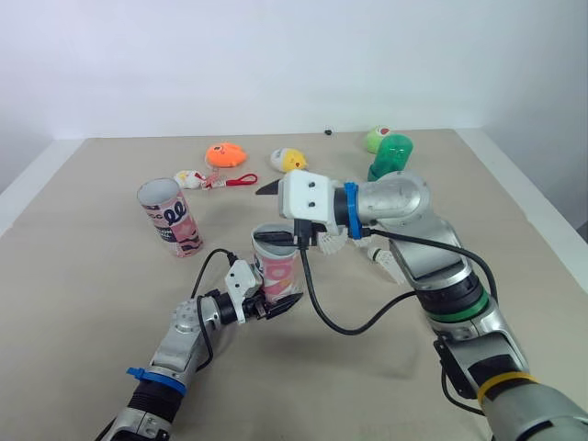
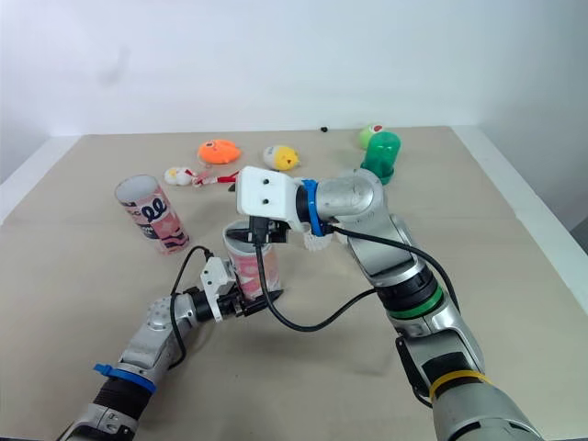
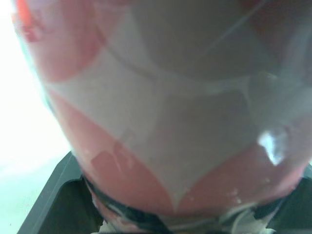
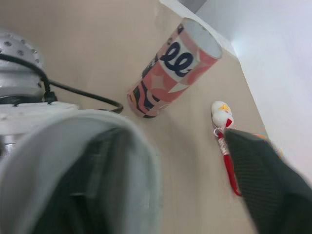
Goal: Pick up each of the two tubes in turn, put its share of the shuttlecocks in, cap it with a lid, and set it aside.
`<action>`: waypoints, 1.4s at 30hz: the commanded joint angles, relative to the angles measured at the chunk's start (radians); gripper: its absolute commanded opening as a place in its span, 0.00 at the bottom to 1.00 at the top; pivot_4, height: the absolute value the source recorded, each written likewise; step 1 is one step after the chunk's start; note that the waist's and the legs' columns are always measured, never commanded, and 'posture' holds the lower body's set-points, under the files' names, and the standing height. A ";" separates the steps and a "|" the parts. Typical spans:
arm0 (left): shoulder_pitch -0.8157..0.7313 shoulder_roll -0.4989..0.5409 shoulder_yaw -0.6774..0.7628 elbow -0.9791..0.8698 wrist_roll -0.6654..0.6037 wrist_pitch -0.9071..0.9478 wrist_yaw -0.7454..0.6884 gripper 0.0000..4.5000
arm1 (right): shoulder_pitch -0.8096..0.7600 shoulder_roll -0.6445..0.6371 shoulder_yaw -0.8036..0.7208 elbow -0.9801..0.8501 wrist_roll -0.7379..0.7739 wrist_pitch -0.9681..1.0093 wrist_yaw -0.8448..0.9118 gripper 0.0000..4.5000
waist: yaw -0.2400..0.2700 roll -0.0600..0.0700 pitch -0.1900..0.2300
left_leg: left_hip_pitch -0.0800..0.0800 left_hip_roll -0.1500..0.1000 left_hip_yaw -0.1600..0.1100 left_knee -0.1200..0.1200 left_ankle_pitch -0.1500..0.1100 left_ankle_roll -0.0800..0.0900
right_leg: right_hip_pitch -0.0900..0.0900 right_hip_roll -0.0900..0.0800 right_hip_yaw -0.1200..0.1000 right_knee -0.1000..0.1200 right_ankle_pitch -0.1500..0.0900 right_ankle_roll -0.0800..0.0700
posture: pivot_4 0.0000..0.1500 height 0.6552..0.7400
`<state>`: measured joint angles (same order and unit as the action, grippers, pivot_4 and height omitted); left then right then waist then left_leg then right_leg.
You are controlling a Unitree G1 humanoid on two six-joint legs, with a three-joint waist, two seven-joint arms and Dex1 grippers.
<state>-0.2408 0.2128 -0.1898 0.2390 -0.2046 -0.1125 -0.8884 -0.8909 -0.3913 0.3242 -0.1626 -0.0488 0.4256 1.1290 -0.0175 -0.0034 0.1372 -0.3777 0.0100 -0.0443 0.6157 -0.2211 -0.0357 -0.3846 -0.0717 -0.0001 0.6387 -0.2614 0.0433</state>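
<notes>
- My left fingers (image 1: 274, 301) are clamped on the lower part of a pink-and-white patterned tube (image 1: 277, 265). It stands upright with its open mouth facing up.
- I cannot tell whether the base of this held tube touches the beige desk (image 1: 83, 303) or sits just above it.
- In the left wrist view the held tube's curved wall sits right up against the camera, with black finger parts at its foot.
- My right fingers (image 1: 281, 219) hang directly over the held tube's mouth, spread wide. One black tip points out past the rim and the other lies nearly level across the mouth. I see nothing gripped between them.
- A white feathered shuttlecock (image 1: 331, 241) lies on the desk just beside the held tube, on my right arm's side, under my right wrist.
- A second tube (image 1: 170, 216) with the same pattern stands open-topped on the desk, well apart from the held tube, to its left and farther from me.
- Farther from me than the held tube lie an orange toy (image 1: 225, 153), a yellow-and-white toy (image 1: 288, 160) and a small white toy (image 1: 188, 177) beside a red strap (image 1: 241, 180).
- A green object (image 1: 393, 154) stands beyond the held tube to its right.
</notes>
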 commanded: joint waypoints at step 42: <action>0.027 0.018 -0.049 0.061 0.025 0.054 -0.010 0.76 | 0.036 -0.123 -0.260 -0.097 0.512 0.281 0.057 0.00 | 0.014 -0.003 0.009 | -0.014 -0.002 -0.004 0.001 0.000 0.003 | -0.001 -0.002 -0.010 -0.010 0.003 0.009 | 1.00 1.00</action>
<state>-0.2647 0.2097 -0.2195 0.2225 -0.2010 -0.1124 -0.8905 -0.8438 -0.5165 0.1688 -0.2036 0.3840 0.6791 1.2287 -0.0037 -0.0064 0.1465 -0.3944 0.0077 -0.0493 0.6167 -0.2213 -0.0331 -0.3871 -0.0735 -0.0100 0.6286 -0.2578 0.0525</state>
